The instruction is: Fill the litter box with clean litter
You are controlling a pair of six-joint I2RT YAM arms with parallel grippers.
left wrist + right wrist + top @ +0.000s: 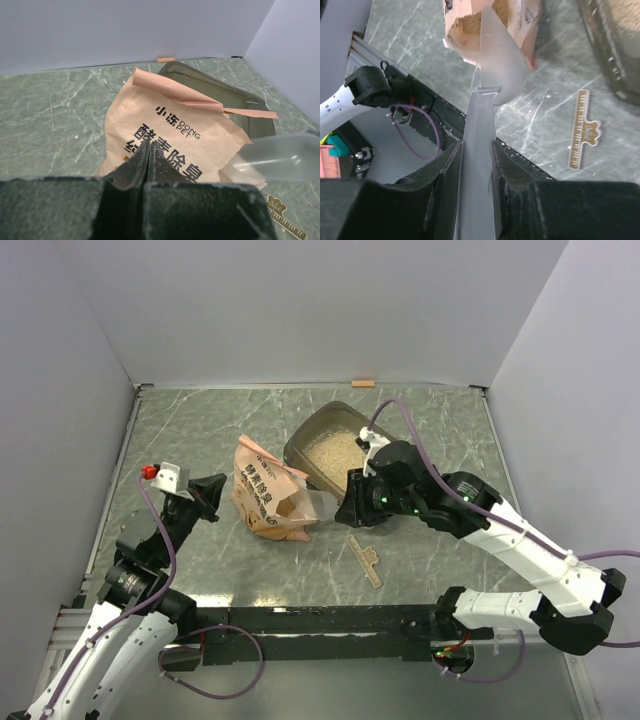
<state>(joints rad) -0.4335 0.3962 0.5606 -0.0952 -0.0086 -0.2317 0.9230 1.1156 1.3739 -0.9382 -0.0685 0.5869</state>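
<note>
Top external view: the litter box point(295, 452), just beyond the right tool point(350, 507), holds a layer of pale litter point(332, 450). I'd call it partly filled, with more to go. The orange bag point(265, 490) lies open ahead of the left tool point(213, 490), whose jaws are pressed together, empty. The right tool is clamped on a clear scoop point(322, 503) at the bag's mouth. Green marbled desk point(200, 430), plain white walls point(300, 310).

The bag point(268, 495) lies just left of the litter box point(310, 426), a clip point(365, 560) before both.
</note>
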